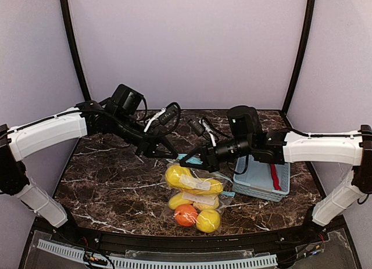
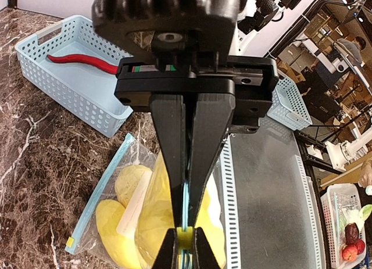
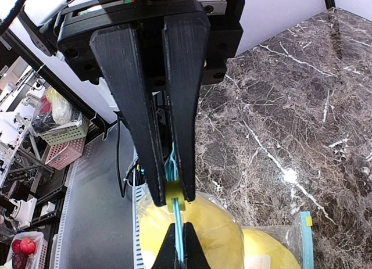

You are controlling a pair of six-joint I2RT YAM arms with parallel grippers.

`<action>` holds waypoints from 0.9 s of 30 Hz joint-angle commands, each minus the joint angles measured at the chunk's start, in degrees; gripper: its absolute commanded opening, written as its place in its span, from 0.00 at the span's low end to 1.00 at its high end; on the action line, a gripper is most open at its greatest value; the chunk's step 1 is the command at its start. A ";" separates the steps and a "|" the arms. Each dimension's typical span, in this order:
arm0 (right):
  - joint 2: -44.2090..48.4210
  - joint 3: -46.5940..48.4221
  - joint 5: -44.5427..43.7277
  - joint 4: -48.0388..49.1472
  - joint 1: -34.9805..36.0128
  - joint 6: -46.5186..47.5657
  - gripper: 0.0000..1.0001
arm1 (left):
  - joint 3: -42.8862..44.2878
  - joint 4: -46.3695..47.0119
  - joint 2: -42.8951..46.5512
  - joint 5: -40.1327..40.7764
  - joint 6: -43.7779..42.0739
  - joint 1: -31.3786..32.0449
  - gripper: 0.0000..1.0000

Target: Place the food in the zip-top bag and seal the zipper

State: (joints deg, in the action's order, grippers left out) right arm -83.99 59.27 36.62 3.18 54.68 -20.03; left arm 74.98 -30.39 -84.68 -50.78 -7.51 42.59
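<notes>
A clear zip-top bag [image 1: 195, 193] lies mid-table and holds several yellow fruits [image 1: 185, 177] and a round orange [image 1: 185, 214]. Its blue zipper edge is lifted at the far end. My left gripper [image 1: 172, 155] is shut on the blue zipper strip [image 2: 186, 205]. My right gripper [image 1: 187, 162] meets it tip to tip and is shut on the yellow-green slider [image 3: 174, 193]. The slider also shows in the left wrist view [image 2: 185, 238]. The yellow fruits show through the bag under both grippers [image 3: 215, 231]. The slim red chili [image 1: 274, 177] lies in the pale blue basket [image 1: 256, 185], outside the bag.
The basket stands right of the bag, close under my right arm, and shows in the left wrist view [image 2: 64, 94] with the chili [image 2: 81, 61]. A slotted cable duct [image 1: 157, 260] runs along the near edge. Walls enclose the marble table.
</notes>
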 commanded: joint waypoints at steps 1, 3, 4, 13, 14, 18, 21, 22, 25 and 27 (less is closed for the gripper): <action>2.02 -0.68 -1.07 -6.86 -3.23 0.08 0.00 | 0.52 -11.67 2.83 0.51 -2.06 -3.94 0.01; 2.19 -0.81 -1.47 -7.15 -3.42 0.17 0.00 | 0.44 -12.15 2.92 0.56 -2.43 -4.25 0.01; 2.22 -0.82 -1.73 -7.30 -3.49 0.17 0.00 | 0.37 -12.57 2.93 0.68 -2.56 -4.50 0.01; 2.11 0.68 -3.93 -11.97 -3.61 2.88 0.00 | 0.48 -15.03 3.38 4.43 -4.52 -5.23 0.01; 1.95 0.90 -4.41 -12.73 -3.61 3.35 0.00 | 0.50 -15.30 3.39 5.02 -4.75 -5.23 0.01; 2.11 1.52 -5.68 -14.32 -3.69 4.03 0.00 | 0.29 -16.23 3.81 7.91 -5.76 -5.24 0.01; 2.24 1.91 -6.40 -14.76 -3.70 4.19 0.00 | 0.06 -16.92 4.33 10.53 -6.11 -5.25 0.01; 2.32 1.89 -6.58 -14.78 -3.70 4.21 0.00 | -0.02 -16.91 4.74 10.93 -6.29 -5.24 0.01; 2.26 1.86 -6.84 -14.96 -3.79 4.07 0.00 | -0.30 -17.05 5.59 12.43 -6.37 -5.29 0.01; 2.38 1.66 -6.76 -15.02 -3.81 4.08 0.00 | -0.35 -17.12 5.86 12.81 -6.56 -5.32 0.01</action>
State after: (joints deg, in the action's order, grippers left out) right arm -83.99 61.47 31.88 -2.04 54.30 -16.36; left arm 75.35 -33.26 -83.64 -45.80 -12.67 41.01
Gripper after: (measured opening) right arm 0.006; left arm 0.051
